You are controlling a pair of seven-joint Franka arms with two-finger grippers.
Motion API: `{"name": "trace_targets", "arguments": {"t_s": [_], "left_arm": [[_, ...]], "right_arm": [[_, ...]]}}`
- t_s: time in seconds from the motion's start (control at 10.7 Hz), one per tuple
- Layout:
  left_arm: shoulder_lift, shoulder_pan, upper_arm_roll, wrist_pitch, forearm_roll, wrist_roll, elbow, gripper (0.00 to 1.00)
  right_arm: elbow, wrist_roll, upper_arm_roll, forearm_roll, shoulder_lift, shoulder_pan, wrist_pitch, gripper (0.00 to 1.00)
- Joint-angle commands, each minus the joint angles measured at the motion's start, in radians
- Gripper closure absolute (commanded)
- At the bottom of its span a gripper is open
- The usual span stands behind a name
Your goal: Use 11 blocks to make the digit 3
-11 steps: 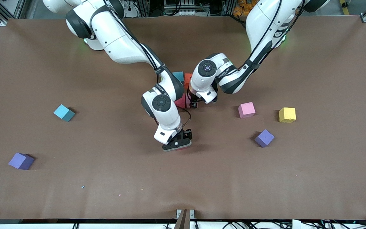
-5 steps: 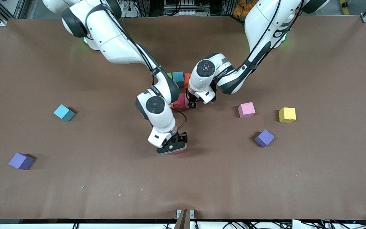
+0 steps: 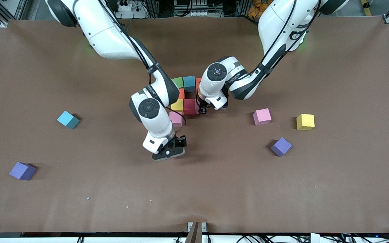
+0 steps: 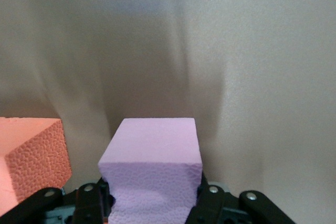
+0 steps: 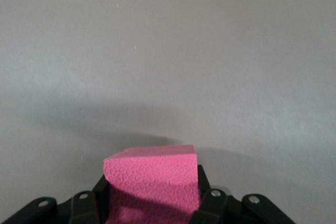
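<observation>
Left gripper (image 4: 152,211), bottom centre of its wrist view: jaws closed on a light purple cube (image 4: 152,169), an orange cube (image 4: 29,153) just beside it at the lower left of that frame. In the front view, left gripper (image 3: 204,108) just above frame centre, low at the cluster of blocks, its cube hidden under the wrist.

Right gripper (image 5: 149,213), bottom centre of its wrist view: jaws closed on a deep pink cube (image 5: 152,182), bare brown table (image 5: 168,51) filling the rest. In the front view, right gripper (image 3: 168,153) slightly below and left of centre, over bare table.

Partly built digit 3 (image 3: 184,96) just above frame centre, between the two wrists: green cube (image 3: 178,82), teal cube (image 3: 189,83), yellow cube (image 3: 177,105), red cube (image 3: 190,106), pink cube (image 3: 175,118) touching or nearly so.

Loose blocks: light blue cube (image 3: 68,119) at centre left, purple cube (image 3: 22,170) at lower left; pink cube (image 3: 262,116), yellow cube (image 3: 305,122) and purple cube (image 3: 281,146) at centre right, well apart.
</observation>
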Motion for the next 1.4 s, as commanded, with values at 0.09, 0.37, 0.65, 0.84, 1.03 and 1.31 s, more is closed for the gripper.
{"name": "trace_targets", "arguments": {"t_s": [0.09, 0.37, 0.65, 0.84, 1.03, 1.31], "left_arm": [[0.072, -0.032, 0.010, 0.019, -0.002, -0.004, 0.037, 0.96], [0.072, -0.032, 0.010, 0.019, -0.002, -0.004, 0.042, 0.95], [0.072, -0.029, 0.010, 0.019, -0.002, -0.004, 0.043, 0.87], [0.072, -0.028, 0.010, 0.019, -0.002, -0.004, 0.043, 0.75], [0.074, -0.029, 0.024, 0.017, -0.002, 0.006, 0.058, 0.34], [0.064, -0.029, 0.024, 0.010, -0.002, 0.008, 0.063, 0.00]], "right_arm": [[-0.168, 0.002, 0.043, -0.012, -0.109, -0.019, 0.029, 0.64], [-0.254, 0.014, 0.045, -0.011, -0.130, -0.005, 0.100, 0.63], [-0.256, 0.043, 0.043, -0.017, -0.121, 0.016, 0.114, 0.62], [-0.263, 0.043, 0.043, -0.017, -0.121, 0.022, 0.117, 0.61], [-0.285, 0.043, 0.043, -0.017, -0.124, 0.024, 0.131, 0.60], [-0.309, 0.043, 0.043, -0.017, -0.126, 0.027, 0.149, 0.59]]}}
